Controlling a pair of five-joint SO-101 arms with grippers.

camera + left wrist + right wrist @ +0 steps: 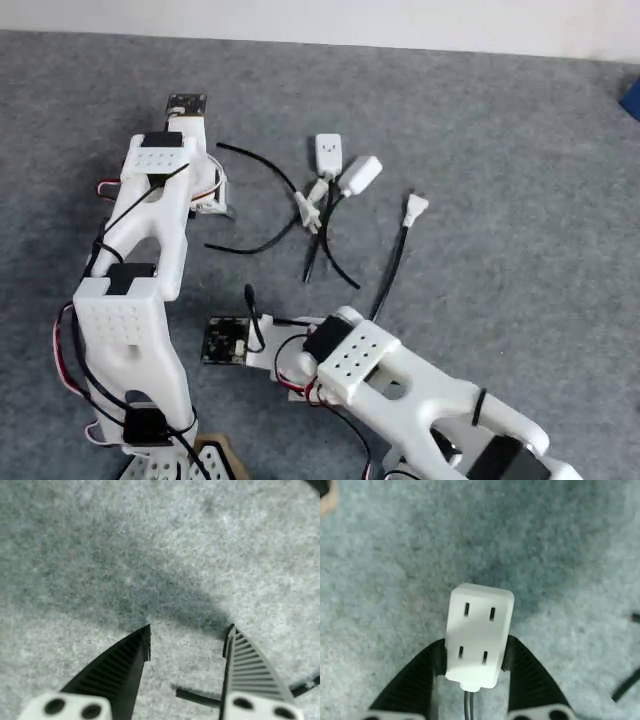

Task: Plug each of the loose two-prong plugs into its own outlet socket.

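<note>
R tool (pixel 475 649) clamped on white outlet socket (pixel 479 625), L tool (pixel 189 630) apart — above carpet (pixel 100 555)

**Blocked, cropped, too small**

Right wrist view: the right gripper (pixel 475 642) is clamping the socket block (pixel 479 622), its fingers (pixel 527 680) covering both lower flanks. The block's cord (pixel 468 705) is running off the picture's edge. A black cable (pixel 626 690) is being cropped at the border. A tan patch (pixel 325 497) in the corner is too cut off to name.

Left wrist view: a cable end (pixel 196 698) is passing behind one finger (pixel 250 675) of the left gripper (pixel 189 630).

High view: a blue thing (pixel 632 98) is being cut by the edge. The prongs of the plug (pixel 415 208) are too small to count.
</note>
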